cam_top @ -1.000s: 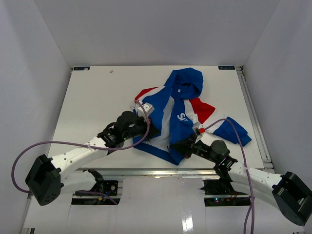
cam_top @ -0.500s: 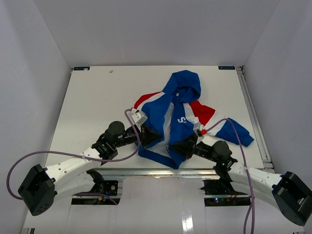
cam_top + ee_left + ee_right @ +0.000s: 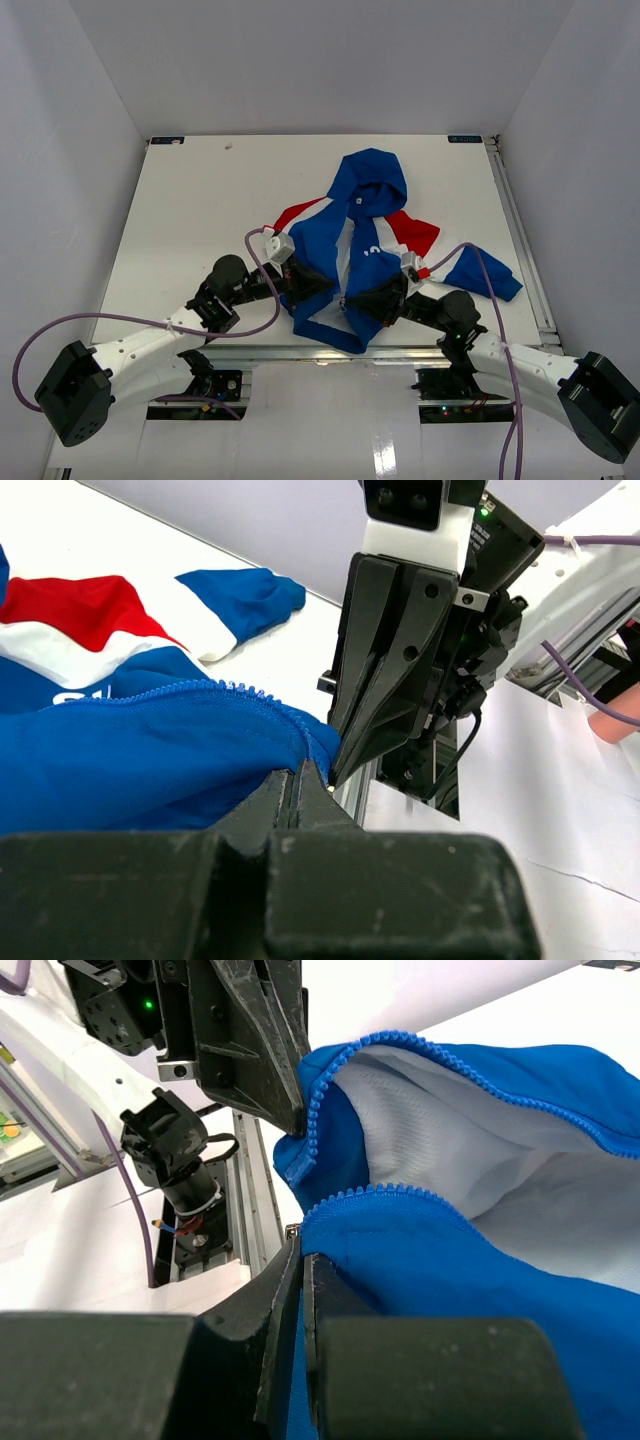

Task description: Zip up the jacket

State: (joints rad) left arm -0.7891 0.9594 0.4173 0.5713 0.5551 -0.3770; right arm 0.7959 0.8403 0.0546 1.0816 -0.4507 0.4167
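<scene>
A purple cable (image 3: 130, 321) trails from the left arm toward the jacket's left hem, and a second cable (image 3: 466, 244) arcs in front of its right sleeve. The jacket (image 3: 362, 215) lies unzipped on the table (image 3: 200, 190), its hood at the far end. The left gripper (image 3: 306, 286) pinches the jacket's left hem corner, fingers closed on the cloth. The right gripper (image 3: 368, 300) clamps the right hem likewise. Only the wrist views show the zipper teeth (image 3: 316, 1120), the edges apart with white lining between.
</scene>
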